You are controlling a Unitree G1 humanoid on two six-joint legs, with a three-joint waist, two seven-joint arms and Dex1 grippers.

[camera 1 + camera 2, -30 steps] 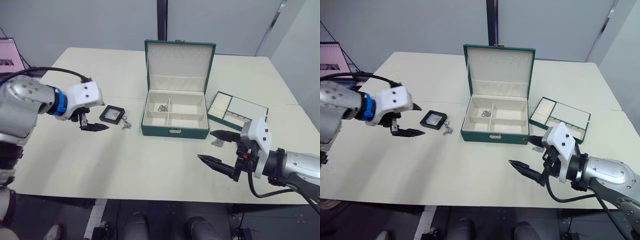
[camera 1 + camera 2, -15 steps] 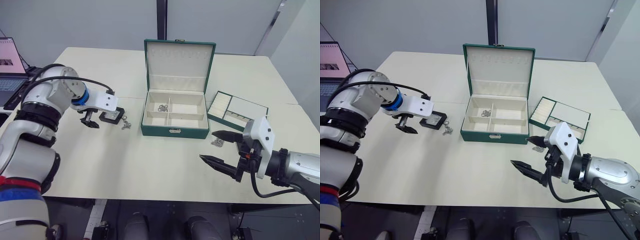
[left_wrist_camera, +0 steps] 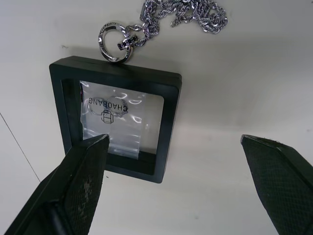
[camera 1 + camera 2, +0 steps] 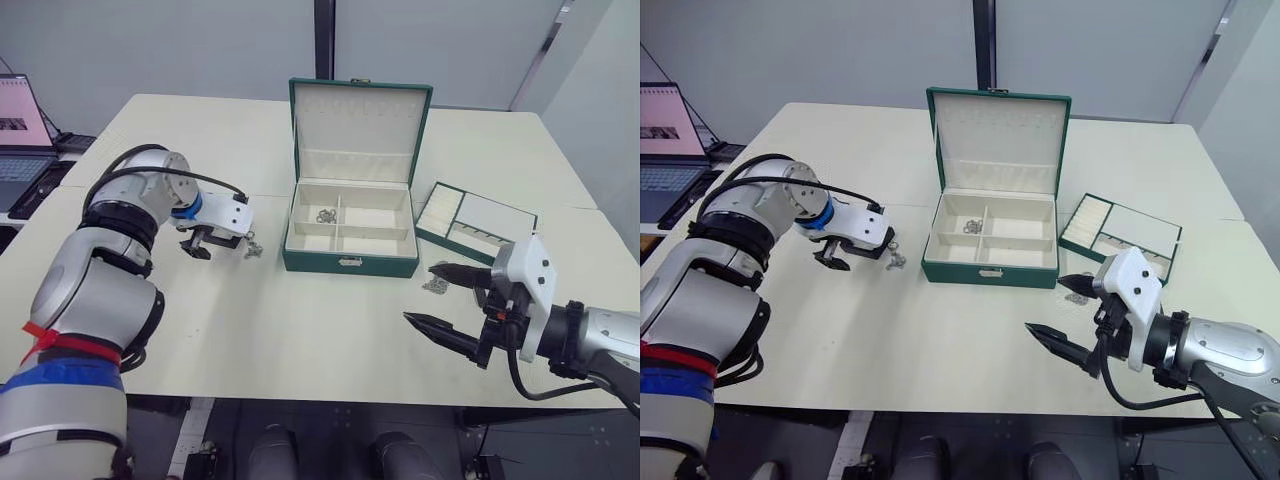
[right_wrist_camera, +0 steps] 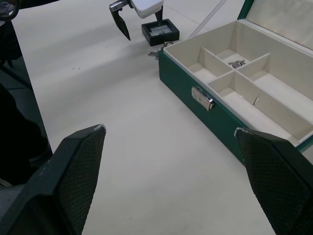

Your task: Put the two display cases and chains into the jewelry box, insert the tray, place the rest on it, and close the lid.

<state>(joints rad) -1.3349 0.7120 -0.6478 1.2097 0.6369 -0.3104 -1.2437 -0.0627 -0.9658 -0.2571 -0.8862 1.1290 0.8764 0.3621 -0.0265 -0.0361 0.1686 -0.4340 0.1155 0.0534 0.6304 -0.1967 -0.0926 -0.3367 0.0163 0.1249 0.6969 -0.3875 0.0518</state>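
The jewelry box [image 4: 350, 236] stands open on the table [image 4: 250, 330], its lid [image 4: 360, 128] upright at the back edge, cream lining and pocket facing forward. Cream dividers split the box into four compartments. One chain [image 4: 325, 215] lies in the back compartment on the box's left side; the other three compartments hold nothing that can be made out. The silver clasp [image 5: 203, 97] sits at the middle of the box's front wall.

To the right of the box, just beside its right wall and set at an angle, lies the tray [image 4: 476, 226], with its ridged ring-roll section nearest the box and plain compartments beyond. Nothing shows inside it. In front of the tray, off the box's front right corner, a second chain [image 4: 435, 286] rests on the table.

To the left of the box, a display case [image 3: 115, 124] lies flat on the table with a small printed bag showing through its window. A third chain [image 3: 161, 19] lies touching the case's edge on the side toward the box, its ring overlapping the frame.

The left gripper [image 3: 176, 181] hovers over this case, fingers spread wide apart and gripping nothing. The right gripper [image 4: 450, 305] hangs in front of the box's right corner, its fingers also wide apart and empty.
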